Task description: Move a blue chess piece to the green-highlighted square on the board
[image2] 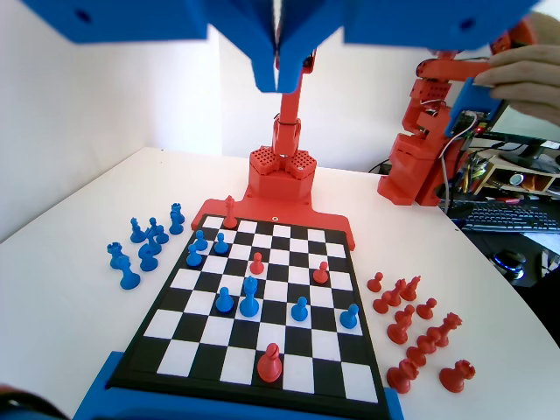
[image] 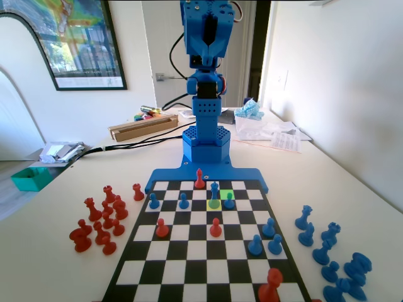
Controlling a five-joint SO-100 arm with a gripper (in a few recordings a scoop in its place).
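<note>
The tall slim blue chess piece [image: 214,192] stands on the yellow-lit cell near the far end of the board [image: 195,270]. In the wrist view this blue chess piece [image2: 250,296] is mid-board, with a blue pawn [image2: 225,300] just to its left. The green-highlighted square [image: 227,194] lies one row farther and one column to the right in the fixed view, and nothing stands on it. A blue pawn [image: 230,201] sits just in front of it. My gripper [image2: 280,80] hangs high above the board, its jaws together and nothing held. In the fixed view the gripper [image: 211,39] is up on the raised arm.
Red pieces stand on the board at the far edge [image: 199,179], mid-board [image: 215,226] and the near corner [image: 271,286]. More blue pawns [image: 255,245] sit on the right half. Captured red pieces [image: 101,220] cluster left of the board, and blue ones [image: 334,258] to the right.
</note>
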